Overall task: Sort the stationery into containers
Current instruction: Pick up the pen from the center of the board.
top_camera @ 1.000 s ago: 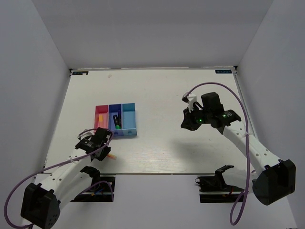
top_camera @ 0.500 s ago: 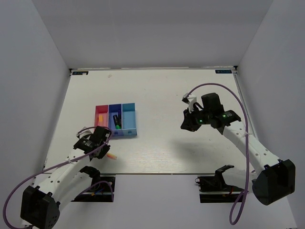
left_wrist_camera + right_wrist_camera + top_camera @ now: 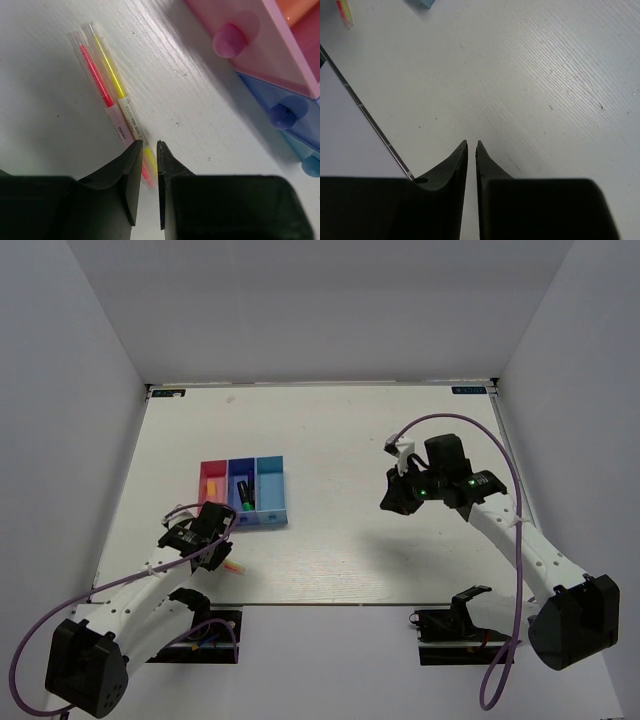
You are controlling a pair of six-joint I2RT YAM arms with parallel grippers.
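Shifting slightly up and away from the near edge over the last second, the left arm point(image 3: 150, 590) now places the left gripper point(image 3: 150, 144) directly over the end of the loose pens. The right arm point(image 3: 500, 525) shows no change of pose. It hangs above bare table well to the right, and the right gripper point(image 3: 472, 143) is clenched on nothing.

The three joined bins sit just beyond the left gripper:
- pink-red bin point(image 3: 212, 464), holding an orange-pink marker point(image 3: 212, 486)
- dark blue bin point(image 3: 231, 465), holding a green marker point(image 3: 243, 495)
- light blue bin point(image 3: 270, 485), no contents visible

Two thin pens, one yellow point(image 3: 112, 75) and one pink point(image 3: 95, 70), lie side by side and touching on the table, near the pink-red bin but outside it. The left jaws are drawn together to a narrow slit, and the near end of the yellow pen shows inside that slit. Whether the fingers actually pinch it cannot be confirmed.

Judgement: the small shift is a pick alignment. The pens appear to be the last unsorted items, and only a grasp, a lift and a short carry to a bin are left.

Plain pale walls point(image 3: 320, 310) enclose the cell on three sides. The table point(image 3: 330, 440) is white with a fine grain.
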